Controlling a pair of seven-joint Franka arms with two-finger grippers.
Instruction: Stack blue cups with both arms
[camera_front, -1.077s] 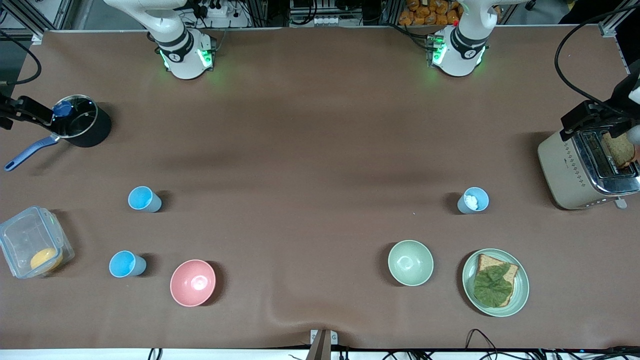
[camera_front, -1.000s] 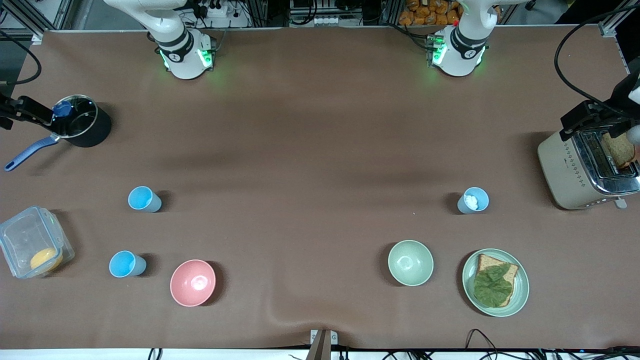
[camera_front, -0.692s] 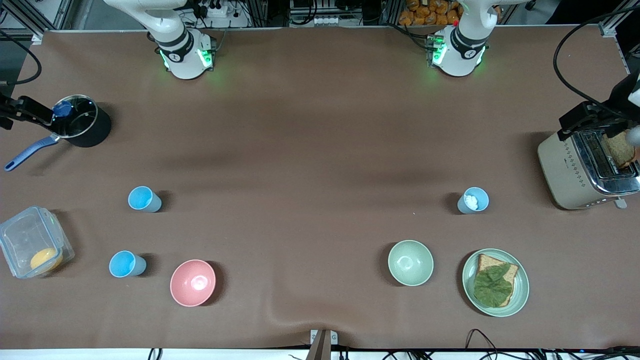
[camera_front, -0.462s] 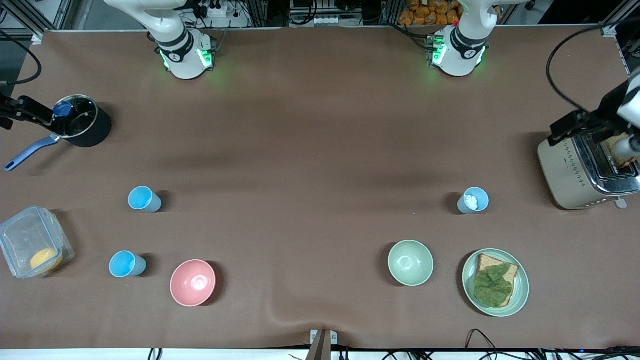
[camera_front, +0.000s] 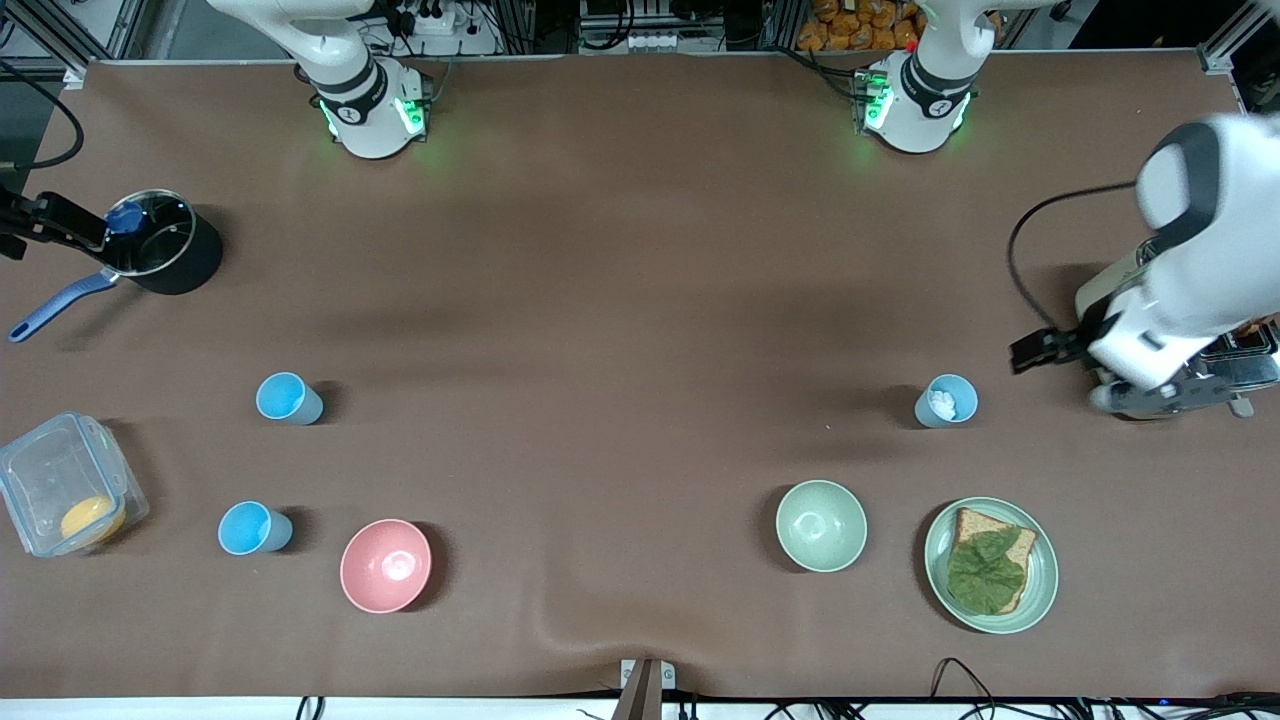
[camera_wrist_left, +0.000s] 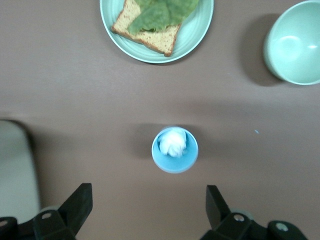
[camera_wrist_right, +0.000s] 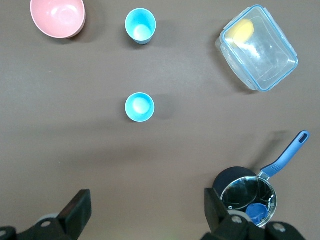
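Three blue cups stand upright on the brown table (camera_front: 640, 300), all well apart. One cup (camera_front: 946, 401), toward the left arm's end, has a white lump in it. The other two are toward the right arm's end: a mid-frame cup (camera_front: 289, 398) and a lower cup (camera_front: 254, 528), which is nearer the front camera. No cup sits in another. There are two bowls. The pink bowl (camera_front: 386, 565) is just beside the lower cup, and the green bowl (camera_front: 821, 525) is low in the frame, near the cup with the lump. There is one green plate (camera_front: 1040, 590) with a slice of bread (camera_front: 968, 522) under a leaf (camera_front: 985, 572). A clear container (camera_front: 40, 480) holds something yellow, and a dark pot (camera_front: 190, 265) has a blue handle (a blue knob sits on its glass lid). The toaster (camera_front: 1098, 290) is mostly hidden by the left arm's white wrist. The left gripper (camera_wrist_left: 148, 189) hangs over the table between the toaster and the cup with the lump. Its fingers are spread wide and hold nothing, and that cup shows ahead of the gap in the left wrist view. The right arm waits. The right gripper (camera_wrist_right: 147, 192) is up at the table's edge beside the pot, with its fingers also wide apart and empty. The two plain cups show well away from it, with bare cloth between.
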